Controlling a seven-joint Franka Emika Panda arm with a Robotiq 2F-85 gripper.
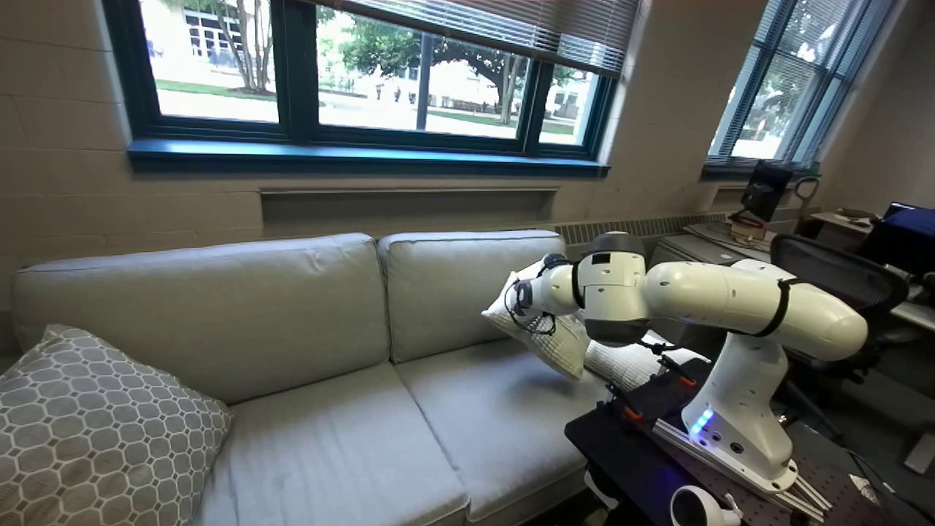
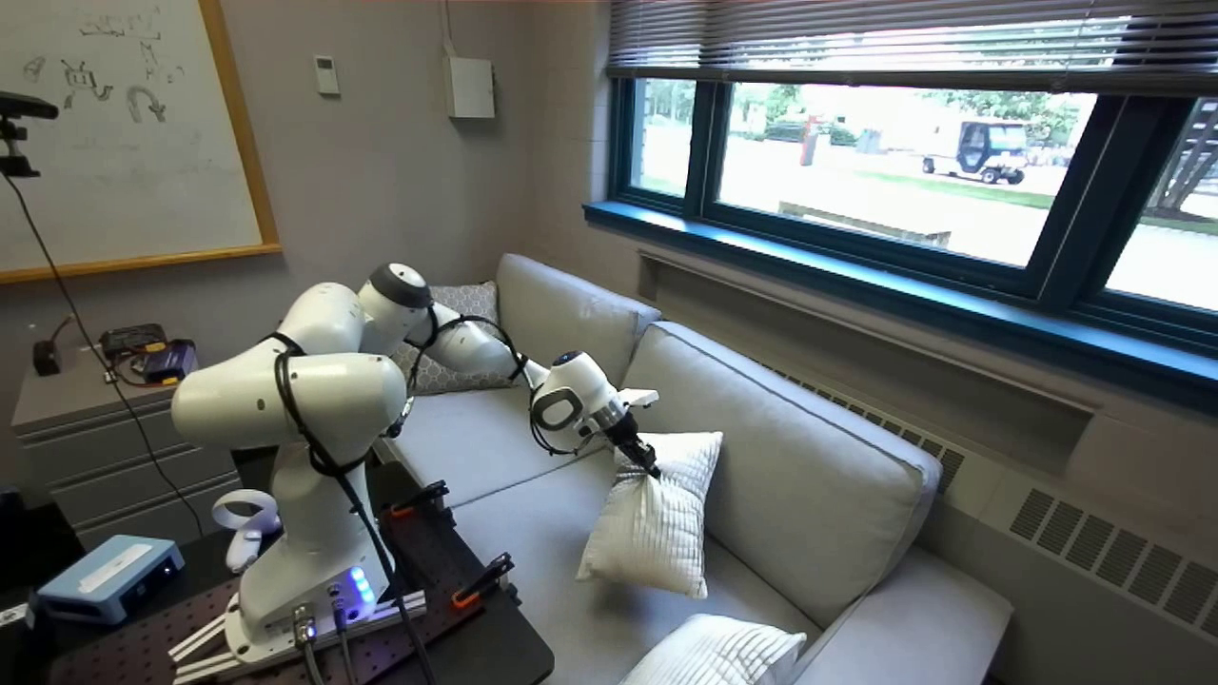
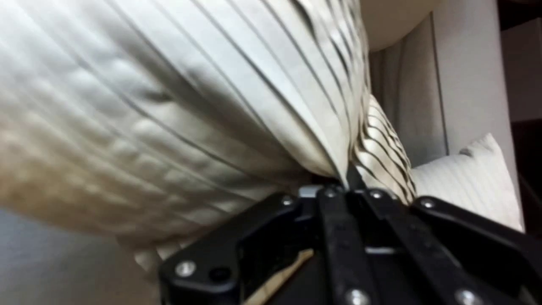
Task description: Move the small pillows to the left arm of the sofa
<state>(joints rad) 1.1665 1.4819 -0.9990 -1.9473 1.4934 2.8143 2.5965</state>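
My gripper (image 3: 349, 182) is shut on a pinch of the face of a small pillow (image 2: 657, 542), off-white and ribbed, its cloth bunched at the fingertips. This cushion hangs tilted over a seat of the pale sofa (image 1: 314, 467), close to a back cushion; whether its lower edge touches the seat I cannot tell. The other small pillow (image 1: 624, 365) lies on the same seat, partly behind the arm's base in that exterior view and cut off by the frame edge in another. A padded armrest (image 2: 913, 618) rises beside it. At the opposite end, the sofa's left arm as one faces it is hidden.
A large grey patterned pillow (image 1: 102, 431) leans at the far end of the sofa. The robot's dark table (image 1: 613, 453), with orange-tipped clamps, stands against the sofa's front. Behind the back cushions runs the wall with a window sill (image 2: 913, 304).
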